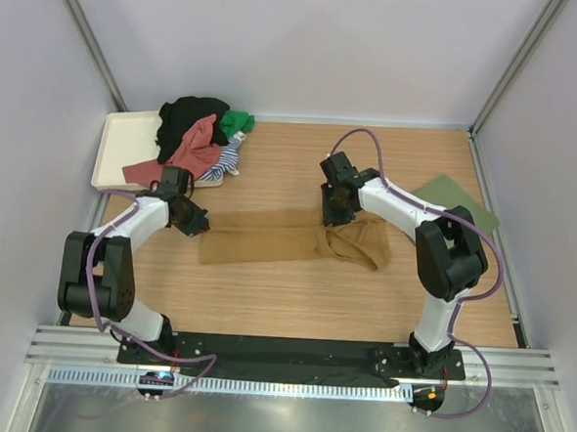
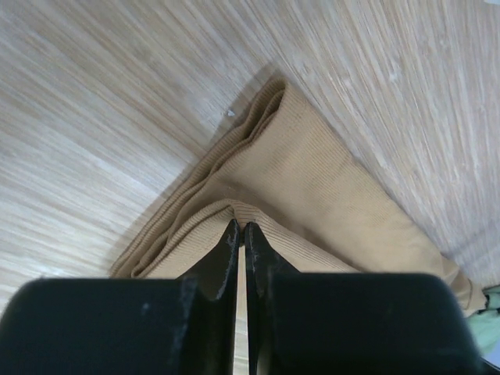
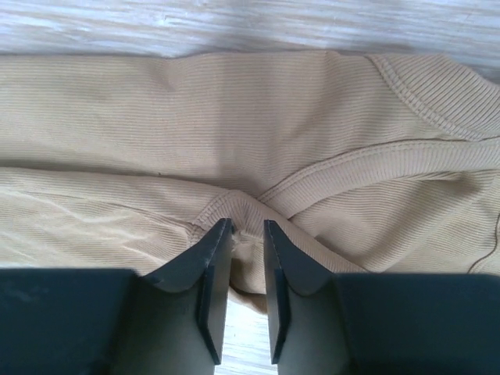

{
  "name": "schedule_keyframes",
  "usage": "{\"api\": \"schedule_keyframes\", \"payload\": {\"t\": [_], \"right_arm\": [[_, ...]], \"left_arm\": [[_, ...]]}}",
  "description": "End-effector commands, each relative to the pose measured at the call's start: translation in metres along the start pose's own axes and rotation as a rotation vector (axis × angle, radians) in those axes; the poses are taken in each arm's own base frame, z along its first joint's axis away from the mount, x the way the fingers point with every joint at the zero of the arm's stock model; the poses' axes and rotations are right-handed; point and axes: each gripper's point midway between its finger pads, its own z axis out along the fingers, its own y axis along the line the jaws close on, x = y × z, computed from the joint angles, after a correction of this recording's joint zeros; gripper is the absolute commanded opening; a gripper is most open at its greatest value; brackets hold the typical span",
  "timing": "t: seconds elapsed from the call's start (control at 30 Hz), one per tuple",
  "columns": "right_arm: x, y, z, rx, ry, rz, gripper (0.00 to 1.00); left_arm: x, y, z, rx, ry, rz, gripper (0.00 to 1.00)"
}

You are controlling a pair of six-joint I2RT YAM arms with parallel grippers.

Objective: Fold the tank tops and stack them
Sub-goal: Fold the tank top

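A mustard brown tank top (image 1: 287,240) lies stretched left to right across the middle of the wooden table. My left gripper (image 1: 196,220) is at its left end. In the left wrist view the left gripper (image 2: 238,226) is shut on a raised fold of the ribbed cloth (image 2: 312,180). My right gripper (image 1: 334,215) is at the strap end on the right. In the right wrist view the right gripper (image 3: 248,225) is at a bunched ridge of the cloth (image 3: 234,117) with narrowly parted jaws. Several more tank tops (image 1: 201,132), black, red, green and striped, are heaped at the back left.
The heap rests partly on a cream tray (image 1: 116,147) at the back left corner. A flat olive green cloth (image 1: 458,202) lies at the right edge. Walls close in the back and both sides. A metal rail (image 1: 290,358) runs along the near edge.
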Motion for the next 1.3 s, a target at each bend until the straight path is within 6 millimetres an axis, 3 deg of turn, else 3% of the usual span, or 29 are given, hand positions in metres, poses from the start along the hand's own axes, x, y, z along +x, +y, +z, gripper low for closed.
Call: {"api": "schedule_keyframes", "payload": {"t": [0.0, 0.03, 0.13, 0.2, 0.23, 0.27, 0.33, 0.37, 0.43, 0.47, 0.5, 0.73, 0.8, 0.9, 1.27], "right_arm": [[-0.026, 0.005, -0.017, -0.028, -0.1, 0.008, 0.32], [-0.027, 0.003, -0.019, -0.024, -0.11, 0.01, 0.38], [-0.03, -0.004, -0.037, -0.034, -0.164, 0.034, 0.48], [-0.02, -0.013, -0.042, -0.026, -0.169, 0.05, 0.53], [-0.022, -0.016, -0.058, -0.037, -0.205, 0.069, 0.55], [-0.009, -0.024, -0.056, -0.016, -0.191, 0.074, 0.57], [-0.001, -0.03, -0.072, -0.019, -0.221, 0.094, 0.63], [0.016, -0.039, -0.069, 0.008, -0.193, 0.098, 0.65], [0.026, -0.054, -0.078, 0.057, -0.218, 0.133, 0.73], [0.042, -0.063, -0.073, 0.089, -0.188, 0.138, 0.74], [0.046, -0.074, -0.074, 0.141, -0.202, 0.153, 0.81], [0.069, -0.108, -0.079, 0.175, -0.247, 0.362, 0.8], [0.071, -0.116, -0.081, 0.145, -0.298, 0.475, 0.77], [0.075, -0.109, -0.076, 0.043, -0.329, 0.539, 0.68], [0.082, -0.12, -0.039, 0.131, -0.238, 0.405, 0.5]], "left_arm": [[-0.021, -0.015, 0.001, 0.031, -0.059, 0.027, 0.06], [-0.023, -0.013, 0.003, 0.022, -0.067, 0.031, 0.18], [-0.026, -0.014, 0.001, 0.027, -0.066, 0.064, 0.29], [-0.029, -0.014, -0.003, 0.029, -0.083, 0.091, 0.32], [-0.032, -0.015, -0.009, 0.038, -0.1, 0.095, 0.43], [-0.034, -0.015, -0.012, 0.037, -0.117, 0.102, 0.47], [-0.037, -0.015, -0.022, 0.047, -0.139, 0.121, 0.61], [-0.037, -0.014, -0.025, 0.048, -0.147, 0.125, 0.62], [-0.037, -0.013, -0.03, 0.057, -0.156, 0.134, 0.71], [-0.035, -0.012, -0.035, 0.07, -0.158, 0.138, 0.74], [-0.031, -0.012, -0.036, 0.083, -0.146, 0.143, 0.75], [-0.008, -0.001, -0.029, 0.12, -0.072, 0.221, 0.76], [-0.003, 0.005, -0.023, 0.117, -0.057, 0.228, 0.75], [0.009, 0.01, -0.016, 0.135, -0.018, 0.229, 0.73], [0.013, 0.013, -0.014, 0.161, -0.013, 0.302, 0.72]]}}
